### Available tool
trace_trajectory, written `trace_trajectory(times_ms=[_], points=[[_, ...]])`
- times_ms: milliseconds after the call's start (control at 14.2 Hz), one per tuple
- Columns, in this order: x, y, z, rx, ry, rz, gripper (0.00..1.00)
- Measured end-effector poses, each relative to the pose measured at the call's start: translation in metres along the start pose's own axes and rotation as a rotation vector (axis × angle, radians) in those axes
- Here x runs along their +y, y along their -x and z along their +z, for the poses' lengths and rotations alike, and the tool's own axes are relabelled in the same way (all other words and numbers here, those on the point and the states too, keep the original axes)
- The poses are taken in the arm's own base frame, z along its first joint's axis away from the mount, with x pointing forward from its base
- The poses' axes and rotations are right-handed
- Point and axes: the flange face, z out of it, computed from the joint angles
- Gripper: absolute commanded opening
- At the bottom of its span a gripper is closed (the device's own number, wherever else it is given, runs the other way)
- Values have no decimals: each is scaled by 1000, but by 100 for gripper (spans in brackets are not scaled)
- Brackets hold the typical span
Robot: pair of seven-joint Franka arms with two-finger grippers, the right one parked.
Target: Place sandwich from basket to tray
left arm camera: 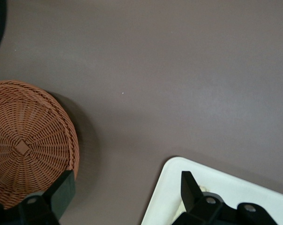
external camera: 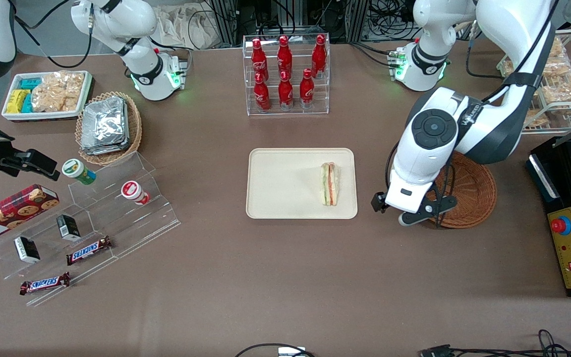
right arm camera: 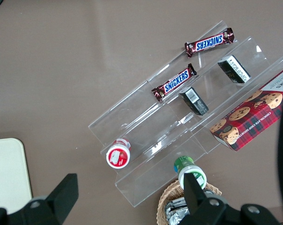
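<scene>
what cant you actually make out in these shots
- Basket, front view: the working arm covers part of it; in the left wrist view the frame edge cuts it off.
- Tray, left wrist view: only a corner shows; the sandwich is not identifiable there.
- Gripper: its open fingers are cut off by the frame edge; in the front view the arm hides them.
- Sandwich filling: too small to identify.
</scene>
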Motion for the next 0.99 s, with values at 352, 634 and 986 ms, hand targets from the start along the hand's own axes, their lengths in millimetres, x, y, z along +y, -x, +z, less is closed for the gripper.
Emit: trace_trajectory(times_ms=[352, 634, 986], points=[[-71, -20, -32, -69, 46, 91, 100], [-136, -22, -67, -119, 47, 179, 100], [-189, -23, -102, -125, 29, 239, 100]])
